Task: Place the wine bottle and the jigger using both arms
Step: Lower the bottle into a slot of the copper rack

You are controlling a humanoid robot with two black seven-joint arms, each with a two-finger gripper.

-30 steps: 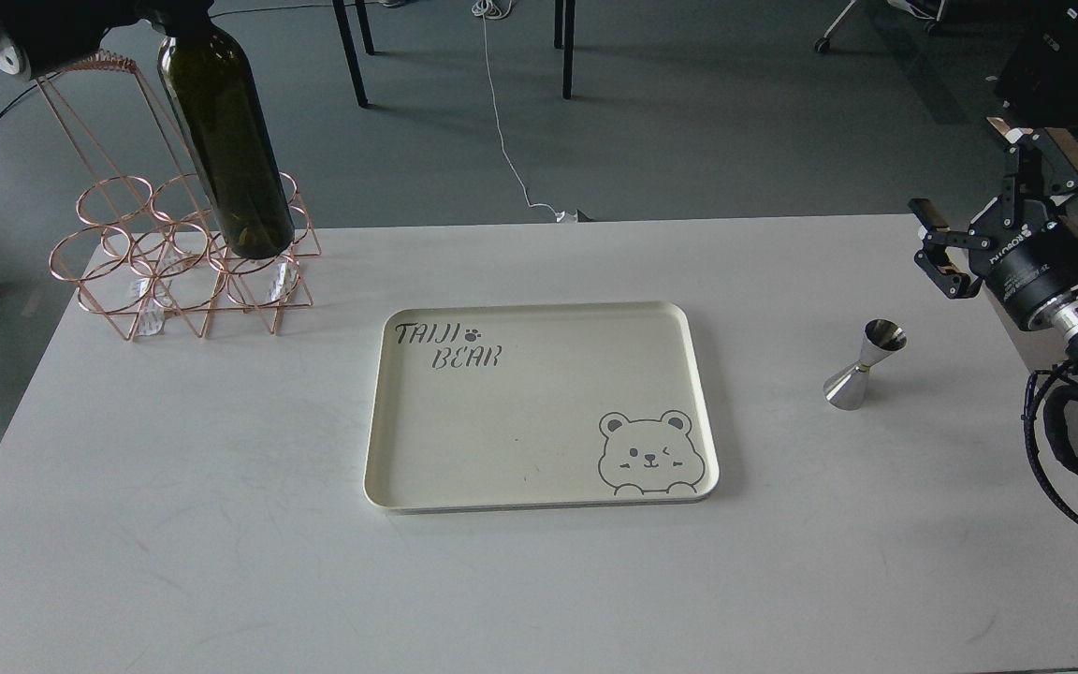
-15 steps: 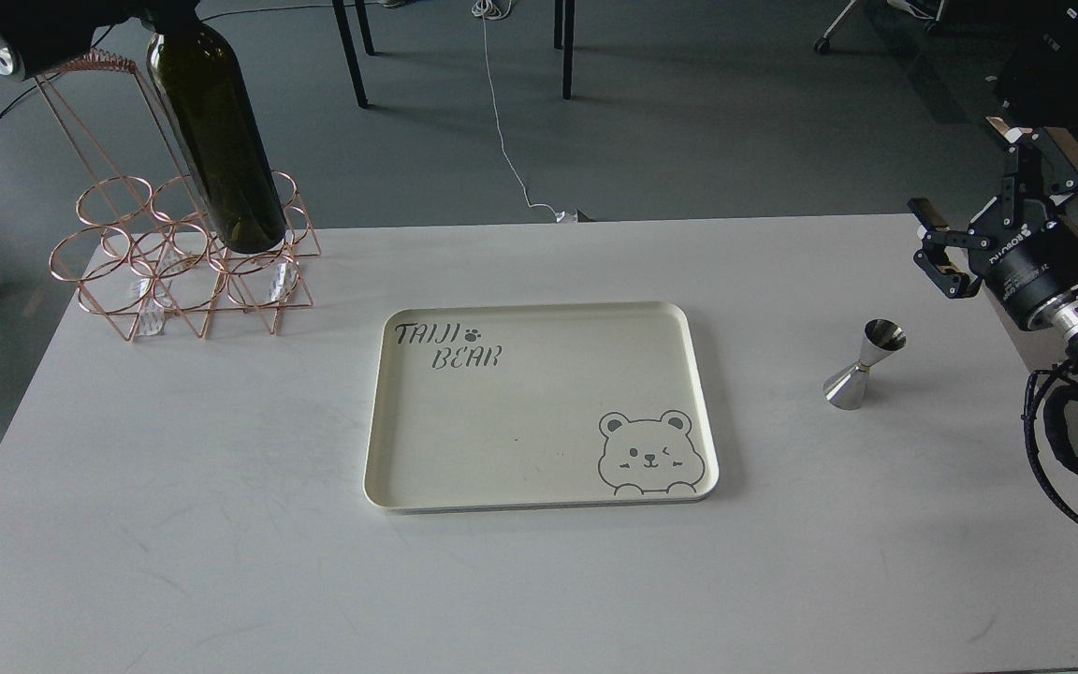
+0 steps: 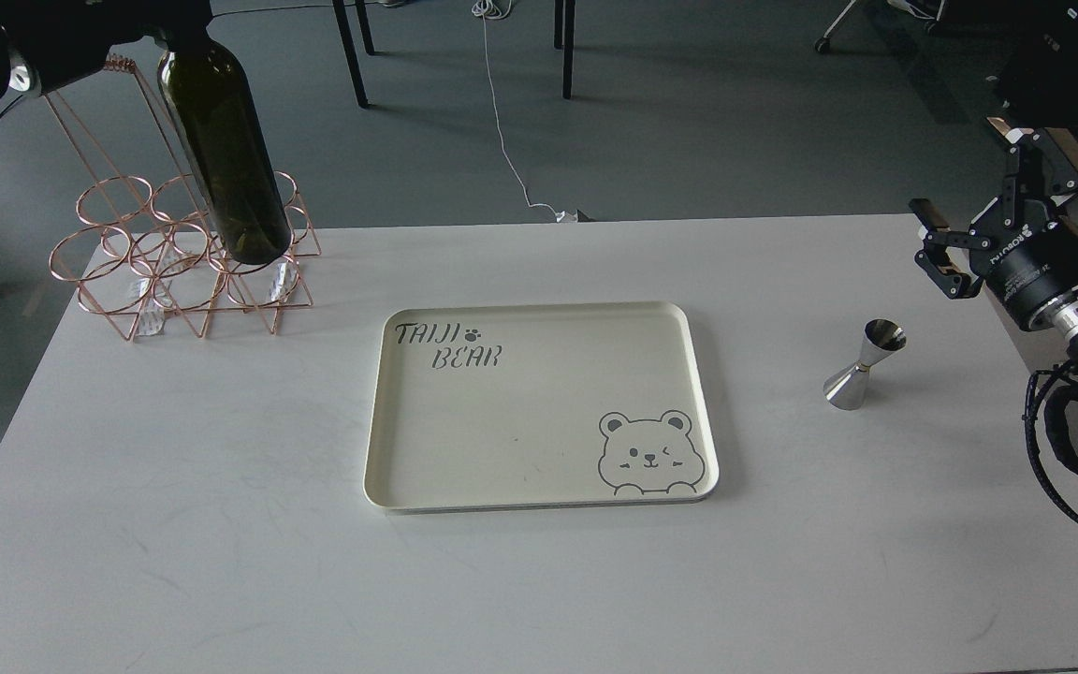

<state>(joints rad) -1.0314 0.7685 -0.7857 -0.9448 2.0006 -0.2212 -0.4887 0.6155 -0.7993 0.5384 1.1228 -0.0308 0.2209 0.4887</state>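
Note:
The wine bottle [image 3: 225,150] is dark olive-green and tilted, its base hanging over the right rear rings of a copper wire rack [image 3: 141,271]. Its neck is hidden under my left gripper [image 3: 141,23] at the top left edge, which is shut on it. The silver jigger [image 3: 865,365] stands upright on the white table, right of the tray. My right gripper [image 3: 965,178] is open and empty, above the table's right rear edge, behind and to the right of the jigger.
A cream tray [image 3: 380,412] printed "TAIJI BEAR" with a bear drawing lies in the middle of the white table [image 3: 174,524]. Chair legs and a white cable [image 3: 502,122] are on the floor behind the table.
The bottle swung slightly left and then back right and a little down in my left gripper. The right arm and jigger have not moved.

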